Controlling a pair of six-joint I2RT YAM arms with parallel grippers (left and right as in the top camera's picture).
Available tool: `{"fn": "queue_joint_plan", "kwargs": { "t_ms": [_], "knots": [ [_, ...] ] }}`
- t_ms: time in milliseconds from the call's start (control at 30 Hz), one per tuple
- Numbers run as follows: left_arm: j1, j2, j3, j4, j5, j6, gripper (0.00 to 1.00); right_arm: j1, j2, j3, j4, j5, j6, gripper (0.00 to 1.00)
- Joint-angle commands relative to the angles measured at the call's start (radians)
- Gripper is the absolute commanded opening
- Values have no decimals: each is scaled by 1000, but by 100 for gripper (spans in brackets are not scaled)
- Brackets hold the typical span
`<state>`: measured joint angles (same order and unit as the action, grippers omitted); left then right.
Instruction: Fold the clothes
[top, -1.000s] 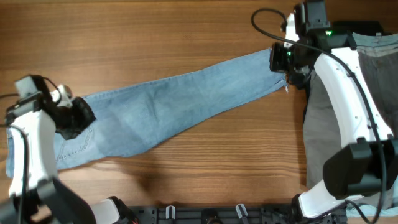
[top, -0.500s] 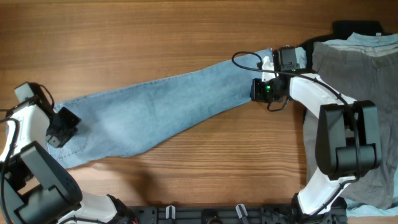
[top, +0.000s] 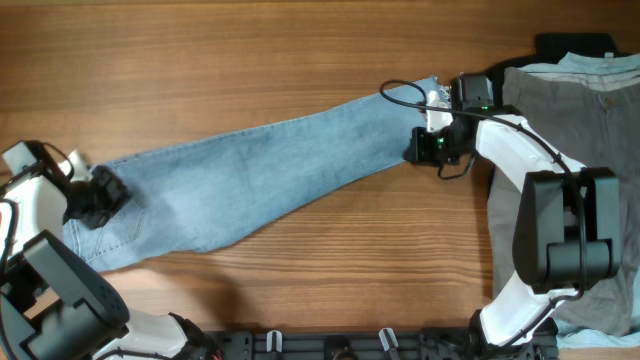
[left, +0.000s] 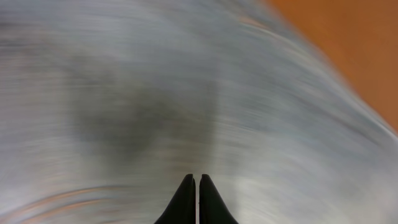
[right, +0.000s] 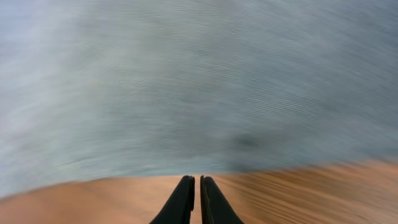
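The light-blue jeans (top: 260, 170) lie flat and folded lengthwise, running diagonally from the waist at the lower left to the hem at the upper right. My left gripper (top: 98, 196) hovers at the waist end. In the left wrist view its fingers (left: 198, 180) are shut with nothing between them, over blurred denim (left: 186, 93). My right gripper (top: 426, 146) is at the lower edge of the leg near the hem. In the right wrist view its fingers (right: 197, 182) are shut and empty over bare wood, with the denim (right: 199, 81) just beyond.
Grey trousers (top: 590, 160) lie at the right edge of the table, under my right arm. A black garment (top: 572, 44) and a pale blue cloth (top: 605, 62) lie at the far right corner. Bare wood (top: 250, 60) surrounds the jeans.
My right arm swung down from the far right onto the leg near the hem. My left gripper shifted left toward the waist edge. The jeans have hardly moved.
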<state>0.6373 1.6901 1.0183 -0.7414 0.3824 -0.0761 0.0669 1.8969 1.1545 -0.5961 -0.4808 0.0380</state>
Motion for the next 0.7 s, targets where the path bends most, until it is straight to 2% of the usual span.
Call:
{"fn": "queue_joint_plan", "kwargs": {
  "t_ms": [0, 100, 167, 300, 333, 400, 433, 467, 500, 567, 667],
  "knots": [
    [-83, -46, -4, -6, 432, 270, 4, 32, -46, 31, 38, -225, -93, 9],
    [-186, -33, -15, -27, 336, 282, 4, 64, -35, 30, 72, -150, -68, 10],
    [-261, -12, -61, -11, 267, 282, 4, 81, -18, 26, 103, -24, 3, 10],
    [-336, 18, -179, 90, 248, 220, 4, 90, 57, 15, 159, 26, 46, 10],
    [-339, 25, -207, 121, 184, 159, 4, 90, 78, 15, 162, 39, 63, 10],
    [-325, 39, -236, 139, -78, -61, 4, 90, 130, 15, 149, 115, 154, 9],
    [-303, 45, -238, 112, -275, -225, 4, 90, 157, 15, 119, 167, 210, 7],
    [-286, 45, -238, 102, -351, -293, 4, 90, 163, 15, 95, 192, 230, 6],
    [-262, 43, -238, 103, -395, -340, 4, 90, 165, 15, 64, 232, 253, 5],
    [-211, 43, -229, 128, -389, -355, 4, 90, 160, 16, 8, 299, 273, 5],
    [-163, 43, -162, 136, -359, -308, 5, 90, 133, 16, -47, 325, 272, 5]
  ]
}}
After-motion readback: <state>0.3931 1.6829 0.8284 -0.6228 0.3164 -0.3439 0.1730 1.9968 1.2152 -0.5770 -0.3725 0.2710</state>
